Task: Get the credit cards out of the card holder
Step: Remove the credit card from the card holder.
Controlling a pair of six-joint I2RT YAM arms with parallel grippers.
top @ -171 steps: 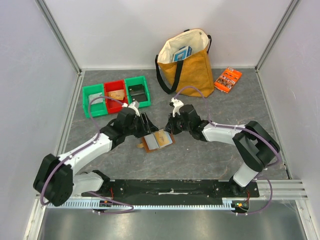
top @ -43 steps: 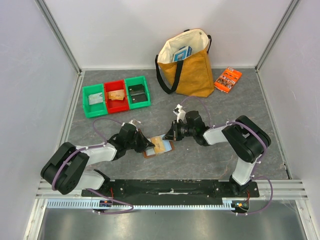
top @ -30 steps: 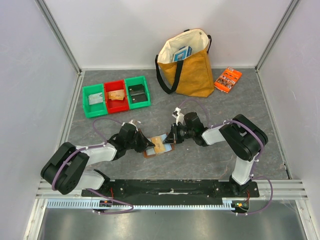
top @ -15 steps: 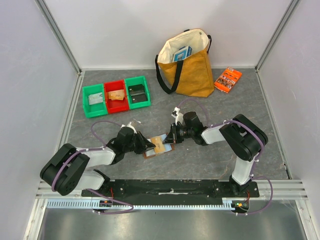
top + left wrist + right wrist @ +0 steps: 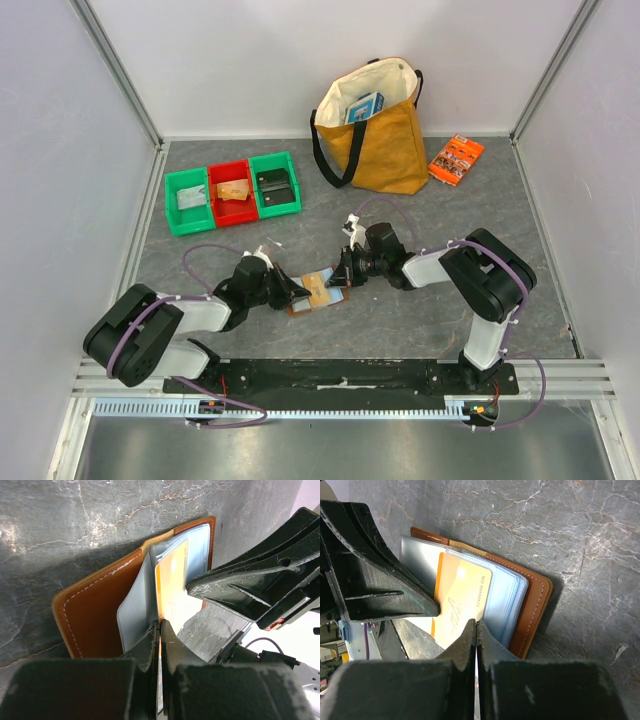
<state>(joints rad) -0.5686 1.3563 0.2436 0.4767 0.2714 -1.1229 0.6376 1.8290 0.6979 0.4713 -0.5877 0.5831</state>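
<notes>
Between the two tools, seen from above, the card holder (image 5: pixel 320 292) lies open on the grey tabletop (image 5: pixel 430 310). The left tool (image 5: pixel 297 294) touches its left edge and the right tool (image 5: pixel 338 279) comes down on its far right corner, so the two tips sit just apart across it. Well beyond both tools stand a yellow tote bag (image 5: pixel 385 150) and an orange packet (image 5: pixel 456 158). From the left wrist, the holder's brown cover (image 5: pixel 92 615) lies spread ahead of the tool and to its left, with pale grey-blue sleeves fanned up from the spine. A tan-orange credit card (image 5: pixel 172 585) stands among those sleeves. The left tool's fingers (image 5: pixel 150 640) are pressed together on the card's near edge, and an orange sliver shows in the seam between them. The right tool's black tip rests against the card's far side. From the right wrist, the same card (image 5: pixel 460 597) lies just ahead and left of the tool, printed face up, with the sleeves and the brown cover (image 5: pixel 532 610) to the tool's right. This tool's fingers (image 5: pixel 487 640) are also pressed together, at the near edge of the sleeves, with a pale sliver in their seam. The left tool's black finger lies across the card's left side.
</notes>
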